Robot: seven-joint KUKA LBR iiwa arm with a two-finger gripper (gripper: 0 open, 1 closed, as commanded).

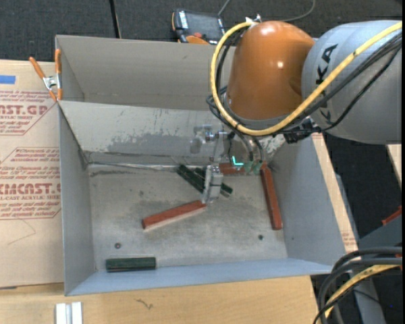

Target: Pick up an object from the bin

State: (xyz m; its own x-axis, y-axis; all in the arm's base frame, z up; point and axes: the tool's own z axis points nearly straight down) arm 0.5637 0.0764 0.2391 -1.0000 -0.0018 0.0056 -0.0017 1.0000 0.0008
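My gripper point(211, 192) hangs low in the middle of the bin, under the arm's orange cover. Its tip sits right at a dark green bar point(189, 175) that lies slanted on the bin floor, partly hidden behind it. The upper right end of a red-brown flat bar point(174, 216) lies just below the tip and runs down to the left. I cannot tell whether the tip touches either bar.
A second red-brown bar point(271, 198) lies along the bin's right wall. Another dark green bar point(130, 264) rests in the front left corner. The arm and its cables cover the bin's back right part.
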